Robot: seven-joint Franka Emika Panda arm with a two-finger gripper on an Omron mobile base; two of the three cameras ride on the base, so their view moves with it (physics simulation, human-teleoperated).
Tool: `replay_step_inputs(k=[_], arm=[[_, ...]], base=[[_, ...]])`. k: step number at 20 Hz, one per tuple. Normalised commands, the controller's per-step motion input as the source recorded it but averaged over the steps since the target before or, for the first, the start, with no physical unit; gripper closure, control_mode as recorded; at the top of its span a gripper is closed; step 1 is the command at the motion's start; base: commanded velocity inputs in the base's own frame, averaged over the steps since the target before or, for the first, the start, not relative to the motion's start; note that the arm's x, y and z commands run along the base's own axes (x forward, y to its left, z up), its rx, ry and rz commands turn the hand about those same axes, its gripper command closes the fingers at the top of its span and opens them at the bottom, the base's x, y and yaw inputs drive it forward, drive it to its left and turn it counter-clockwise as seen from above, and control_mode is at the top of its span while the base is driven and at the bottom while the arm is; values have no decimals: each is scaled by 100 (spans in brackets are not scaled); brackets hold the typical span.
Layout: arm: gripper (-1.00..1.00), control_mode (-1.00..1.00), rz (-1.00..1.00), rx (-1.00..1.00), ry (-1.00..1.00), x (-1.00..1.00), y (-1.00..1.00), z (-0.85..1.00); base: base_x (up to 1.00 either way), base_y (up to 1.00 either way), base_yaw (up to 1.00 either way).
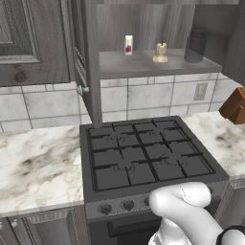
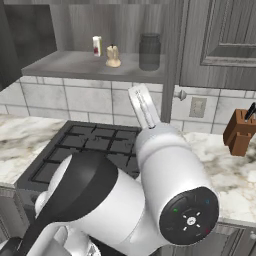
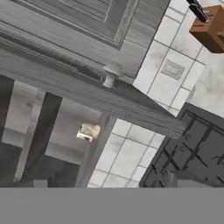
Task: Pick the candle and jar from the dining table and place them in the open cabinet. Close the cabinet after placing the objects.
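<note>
Above the black stove [image 1: 148,153], the dark grey wall cabinet [image 1: 158,64] stands open, its doors swung out to the left and right and cut off by the picture edges. On its plain grey shelf sit three things in a row. At the left is a small white carton [image 1: 128,44] with a red mark. In the middle is the candle [image 1: 161,52], a squat beige-cream piece with a narrower knobbed top. At the right is the jar [image 1: 194,47], a translucent grey glass cylinder, the tallest of the three, dim in the cabinet's shadow and hard to tell from the wall behind it. The three stand apart, not touching.

The white arm [image 2: 165,170] fills the near part of the right base view and hides much of the stove. From the hand camera, tilted sideways, a cabinet door's edge and its round knob [image 3: 111,74] cross the picture, and the candle shows small and blurred beyond. The gripper's jaws are spread wide, holding nothing; its fingertips are hard to make out. A brown knife block [image 2: 239,132] stands on the marble counter [image 1: 38,162] at the right, partly cut off in the left base view.
</note>
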Motion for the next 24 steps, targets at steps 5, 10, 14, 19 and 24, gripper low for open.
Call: replay_step_inputs(k=[5,10,14,19,24], arm=[[-100,-100,1,11,0,43,-62,-18],[-100,-100,4,9,0,43,-65,-17],[-100,-100,2,9,0,69,-35,-2],[-100,-100,0,10,0,72,-8,0],[-100,-100,0,5,0,32,0,0]], base=[[0,0,0],[0,0,0],[0,0,0],[0,0,0],[0,0,0]])
